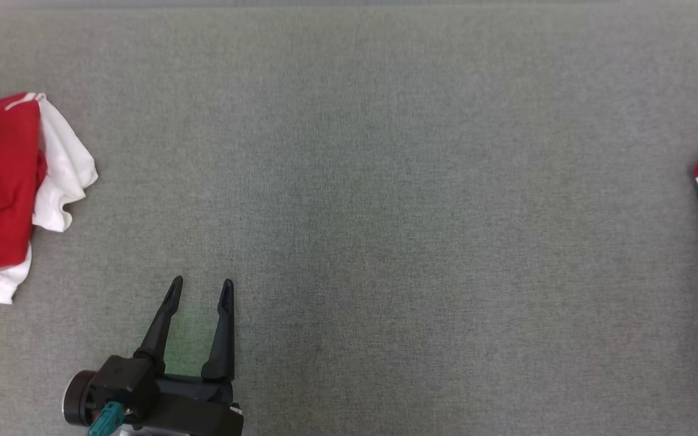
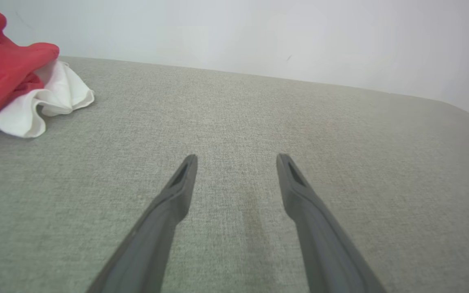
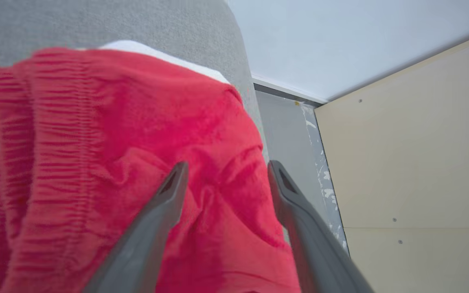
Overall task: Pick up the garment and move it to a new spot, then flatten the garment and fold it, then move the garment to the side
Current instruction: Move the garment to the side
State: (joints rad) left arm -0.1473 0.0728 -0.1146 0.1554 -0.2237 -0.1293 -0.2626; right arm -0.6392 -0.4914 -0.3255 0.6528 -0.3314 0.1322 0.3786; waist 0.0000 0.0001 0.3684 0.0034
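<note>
On the grey table [image 1: 385, 181], the red garment [image 3: 116, 142] is bunched at the right edge under the right gripper [image 3: 227, 165], fingers spread, as on the left gripper [image 1: 202, 282]. Pinched by 1 fold, it could be dragged off.

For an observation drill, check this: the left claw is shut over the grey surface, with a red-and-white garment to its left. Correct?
No: the left claw is open, as the left wrist view shows. It is over the grey surface, with the red-and-white garment to its left.

open grey surface [image 1: 385, 181] between garments
</note>
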